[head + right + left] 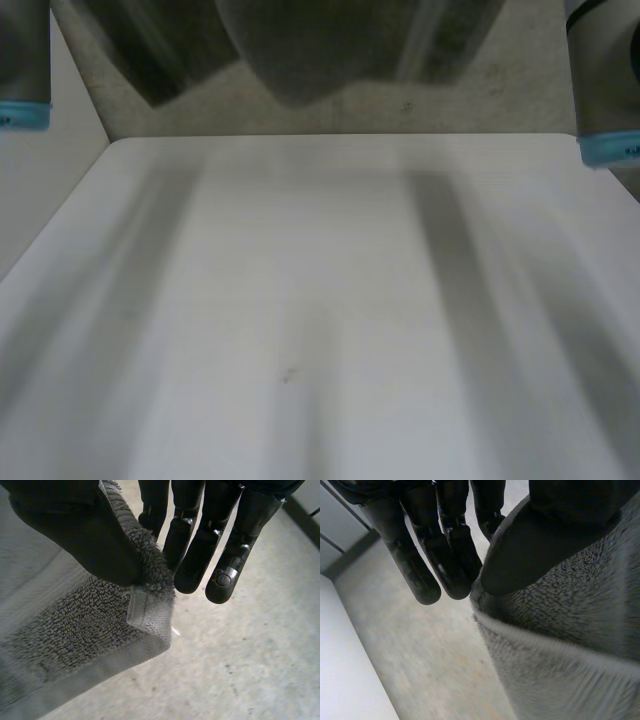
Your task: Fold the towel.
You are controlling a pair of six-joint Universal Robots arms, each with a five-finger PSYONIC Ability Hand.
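In the head view, the towel is held up above the table. It looks soft, limp and light, best held by its hemmed corners.

In the left wrist view, the left hand pinches the hem between thumb and fingers, off the table.

In the right wrist view, the right hand likewise pinches a corner, fingers tilted upward.

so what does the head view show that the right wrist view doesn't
Head view: the white table, with the left arm and the right arm raised at its sides. Right wrist view: the right hand pinching a hemmed corner of the towel between thumb and fingers, above a grey floor. Both: the grey towel, held up.
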